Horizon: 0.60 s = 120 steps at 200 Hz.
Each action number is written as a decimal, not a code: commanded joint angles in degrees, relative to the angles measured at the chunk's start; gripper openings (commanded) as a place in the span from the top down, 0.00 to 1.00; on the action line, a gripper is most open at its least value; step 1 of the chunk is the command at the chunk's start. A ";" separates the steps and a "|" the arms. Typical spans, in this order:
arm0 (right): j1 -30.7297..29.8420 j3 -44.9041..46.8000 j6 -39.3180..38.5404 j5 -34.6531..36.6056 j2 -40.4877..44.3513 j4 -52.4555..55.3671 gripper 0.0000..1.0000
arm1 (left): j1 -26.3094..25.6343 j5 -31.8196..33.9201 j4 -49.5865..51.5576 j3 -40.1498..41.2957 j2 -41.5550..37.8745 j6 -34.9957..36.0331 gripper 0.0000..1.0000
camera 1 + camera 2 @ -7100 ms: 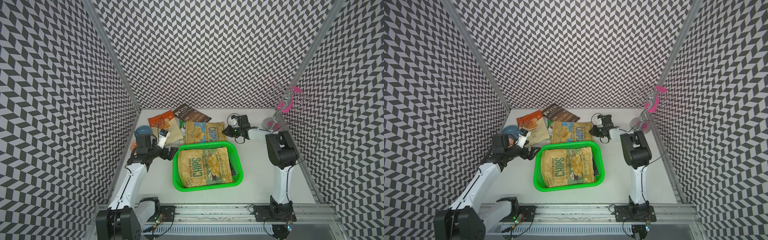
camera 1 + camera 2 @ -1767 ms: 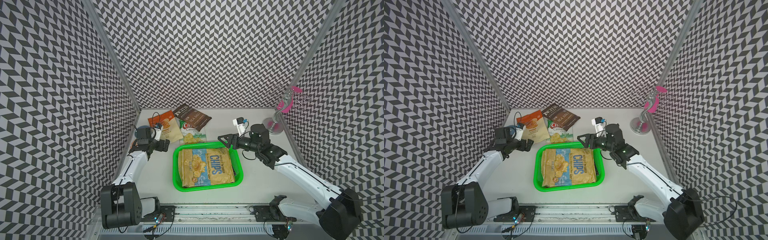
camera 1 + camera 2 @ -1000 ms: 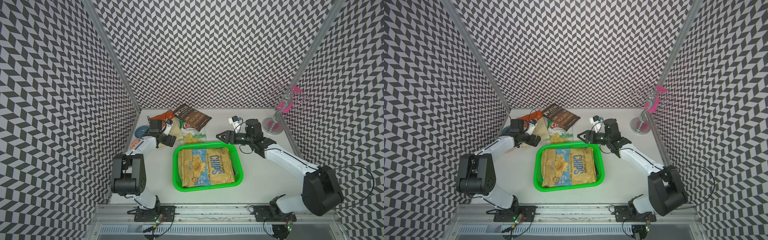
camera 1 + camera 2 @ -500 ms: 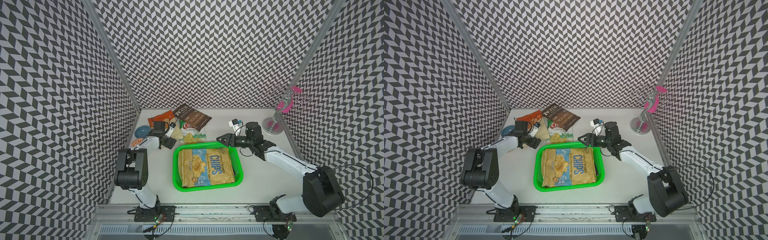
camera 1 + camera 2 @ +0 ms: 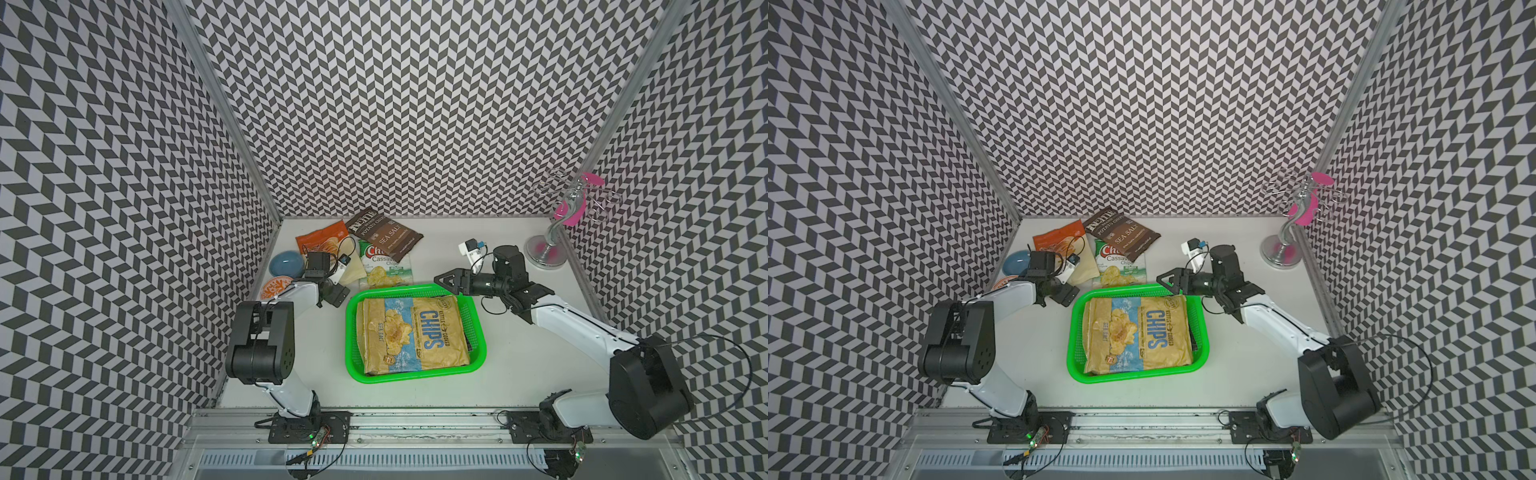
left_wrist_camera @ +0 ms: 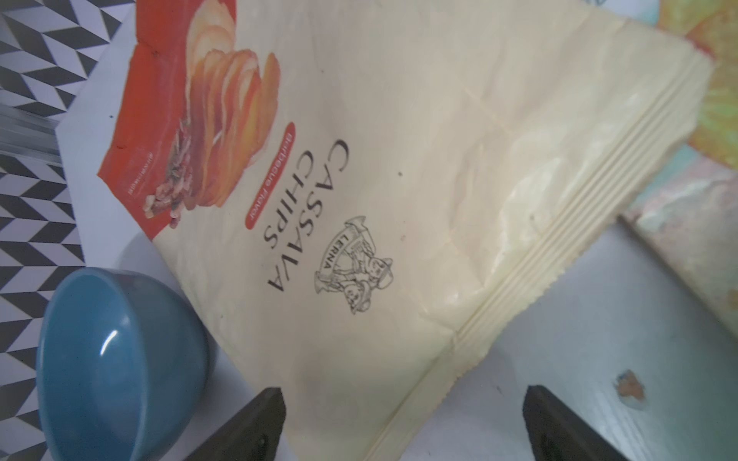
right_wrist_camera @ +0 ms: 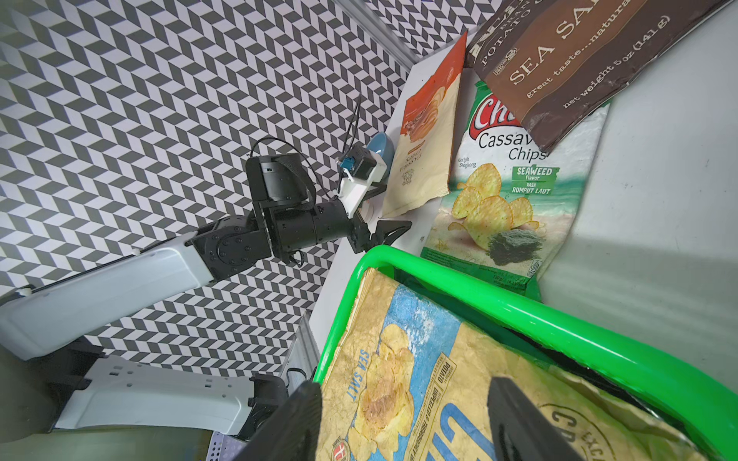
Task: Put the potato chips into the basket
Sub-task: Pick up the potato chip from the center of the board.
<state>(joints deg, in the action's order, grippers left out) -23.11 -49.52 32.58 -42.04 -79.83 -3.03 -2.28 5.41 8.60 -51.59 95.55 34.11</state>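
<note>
top left: spread left gripper [image 6: 403,395] is nearing the cassava chips bag [image 6: 399,159]; spread right gripper [image 5: 446,283] is still hovering at 1 o'clock of the basket [image 5: 350,332].

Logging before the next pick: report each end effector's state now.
Left end effector: open, holding nothing, at the cream bag's corner.
Right end effector: open, holding nothing, over the green basket.

Both top views look steeply down from high at the front onto the whole table [image 5: 519,374], nearly alike; the left wrist camera hangs close over a cream bag [image 6: 399,159], which the right wrist camera also sees across the basket [image 7: 559,323].
</note>
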 commanded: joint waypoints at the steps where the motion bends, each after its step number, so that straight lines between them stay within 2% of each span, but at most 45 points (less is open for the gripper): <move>1: 0.17 0.30 0.16 -0.23 1.96 -2.28 0.30 | -0.37 2.36 -4.53 0.26 0.60 0.13 0.06; 28: 0.17 0.47 0.39 0.11 2.87 -2.25 0.31 | -0.36 2.20 -5.24 0.08 0.72 0.09 0.12; 101: 0.25 1.94 1.84 0.12 5.28 -3.37 0.31 | -0.37 0.22 -5.37 0.23 3.23 1.11 0.12; 120: 0.17 2.23 1.97 0.12 5.89 -3.22 0.32 | -0.43 -0.54 -4.93 0.51 3.78 1.38 0.19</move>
<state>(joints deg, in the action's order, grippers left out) -23.09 -48.03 34.09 -42.00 -75.77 -3.31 -2.28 6.33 3.99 -51.59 97.97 34.96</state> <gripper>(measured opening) 0.686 0.846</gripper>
